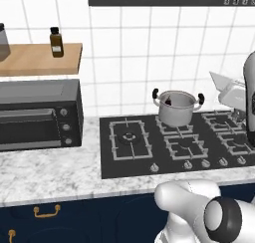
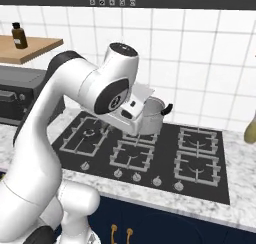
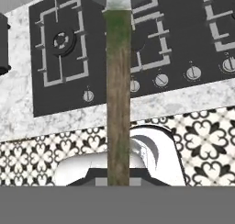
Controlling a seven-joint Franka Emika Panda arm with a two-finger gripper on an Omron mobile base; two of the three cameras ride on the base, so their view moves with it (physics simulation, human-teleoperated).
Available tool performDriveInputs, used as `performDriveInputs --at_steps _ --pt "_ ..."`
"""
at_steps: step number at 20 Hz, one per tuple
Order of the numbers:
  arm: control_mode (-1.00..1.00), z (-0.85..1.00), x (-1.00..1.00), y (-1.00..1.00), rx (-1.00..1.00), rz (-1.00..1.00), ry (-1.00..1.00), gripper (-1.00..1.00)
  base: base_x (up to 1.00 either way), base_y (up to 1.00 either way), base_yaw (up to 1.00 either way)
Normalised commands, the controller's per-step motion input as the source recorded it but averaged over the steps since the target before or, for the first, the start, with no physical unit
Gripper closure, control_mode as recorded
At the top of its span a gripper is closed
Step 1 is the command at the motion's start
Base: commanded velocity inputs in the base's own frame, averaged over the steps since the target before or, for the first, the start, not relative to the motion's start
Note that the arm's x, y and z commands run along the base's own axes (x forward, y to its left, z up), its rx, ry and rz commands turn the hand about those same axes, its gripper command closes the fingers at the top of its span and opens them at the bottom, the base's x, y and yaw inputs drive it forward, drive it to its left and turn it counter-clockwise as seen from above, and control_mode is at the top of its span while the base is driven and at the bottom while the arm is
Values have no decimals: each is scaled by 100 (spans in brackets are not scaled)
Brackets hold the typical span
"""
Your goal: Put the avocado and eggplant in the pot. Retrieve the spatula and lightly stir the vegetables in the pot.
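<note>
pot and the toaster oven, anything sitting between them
In the left base view, a bare front-left burner and bare marble counter lie between the pot and toaster oven.

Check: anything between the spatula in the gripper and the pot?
Nothing visible. The pot stands lidless on a rear burner of the hob. The gripper, shut on the spatula, is just to its right in the left base view, with only bare tile wall showing in the gap. A dark vegetable lies inside the pot.

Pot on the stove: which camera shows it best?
The left base view: the pot stands whole on a rear burner, both black handles visible, something dark inside. In the right base view the arm hides its left part. In the hand view I cannot make it out.
</note>
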Motion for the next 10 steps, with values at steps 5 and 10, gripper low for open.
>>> performDriveInputs --at_steps 5,10 --pt "-100 55 51 3 55 -15 23 100 0 0 0" --pt "-100 14 87 16 56 -19 34 100 0 0 0"
